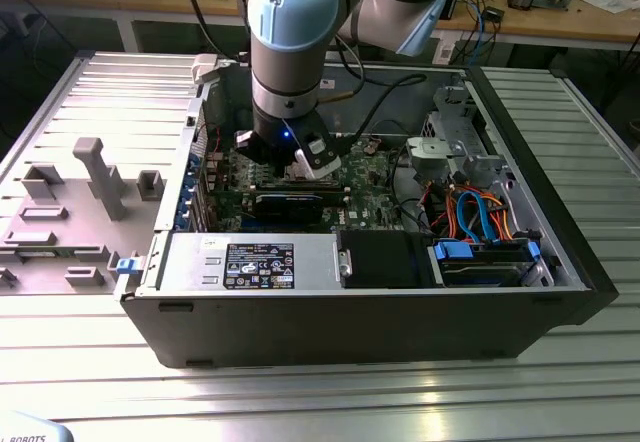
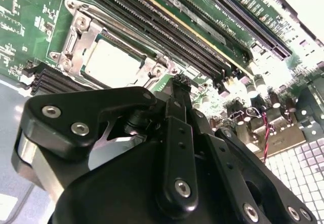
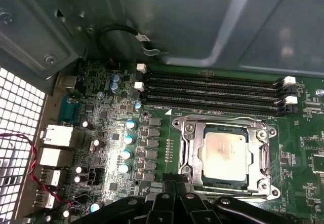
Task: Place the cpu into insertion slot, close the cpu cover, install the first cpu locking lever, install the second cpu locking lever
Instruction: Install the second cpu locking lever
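An open computer case [image 1: 400, 312] lay on a ribbed metal worktop [image 1: 300, 392], and a grey and pale-blue robot arm [image 1: 290, 52] reached down into it over the green motherboard [image 1: 365, 177]. In the exterior view the arm's bulk hid the socket; a blue-lit black pincer [image 1: 290, 157] hung just above the board, beside a long black card [image 1: 290, 202]. Both wrist views revealed what the exterior view could not: the cpu [image 3: 225, 150], its dull silver top facing up, sat inside the insertion slot [image 3: 263, 186], with the cpu cover [image 3: 190, 133] lying flat as a shiny frame around it. In the first wrist view, four long memory slots [image 3: 212, 89] ran just beyond the socket, toward the grey case wall [image 3: 202, 21], and the pincer's black fingertips [image 3: 169, 188] met together at the socket's near edge. The second wrist view showed the cpu [image 2: 111, 64] from the opposite side, past the pincer's black linkage [image 2: 177, 148], whose fingers [image 2: 181, 89] stood closed together with nothing between them, just short of the cover [image 2: 76, 34].
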{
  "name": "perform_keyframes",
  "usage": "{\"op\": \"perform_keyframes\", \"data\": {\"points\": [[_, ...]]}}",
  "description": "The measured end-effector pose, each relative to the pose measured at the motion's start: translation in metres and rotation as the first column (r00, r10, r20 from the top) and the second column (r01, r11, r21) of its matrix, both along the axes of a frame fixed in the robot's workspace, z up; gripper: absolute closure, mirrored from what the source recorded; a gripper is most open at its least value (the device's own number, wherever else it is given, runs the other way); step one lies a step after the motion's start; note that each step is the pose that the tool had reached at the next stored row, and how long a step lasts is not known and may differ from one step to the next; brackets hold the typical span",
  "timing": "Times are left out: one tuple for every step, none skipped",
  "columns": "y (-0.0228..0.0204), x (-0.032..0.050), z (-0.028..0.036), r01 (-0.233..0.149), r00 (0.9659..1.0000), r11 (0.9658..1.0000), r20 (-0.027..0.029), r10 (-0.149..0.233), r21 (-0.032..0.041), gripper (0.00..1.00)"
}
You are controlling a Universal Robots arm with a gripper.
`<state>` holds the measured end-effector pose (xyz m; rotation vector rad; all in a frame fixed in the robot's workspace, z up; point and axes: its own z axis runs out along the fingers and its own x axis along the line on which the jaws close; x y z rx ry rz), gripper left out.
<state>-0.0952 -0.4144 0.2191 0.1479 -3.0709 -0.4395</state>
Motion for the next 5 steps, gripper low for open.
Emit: {"op": "perform_keyframes", "data": {"points": [[0.0000, 0.0000, 0.0001, 0.000, 1.0000, 1.0000, -0.0001, 0.000, -0.0002, 0.89], [0.0000, 0.0000, 0.0002, 0.000, 1.0000, 1.0000, -0.0001, 0.000, -0.0002, 0.89], [-0.0001, 0.0000, 0.0004, 0.000, 1.0000, 1.0000, -0.0001, 0.000, -0.0002, 0.89], [0.0000, 0.0000, 0.0004, 0.000, 1.0000, 1.0000, -0.0001, 0.000, -0.0002, 0.89], [0.0000, 0.0000, 0.0004, 0.000, 1.0000, 1.0000, -0.0001, 0.000, -0.0002, 0.89]]}}
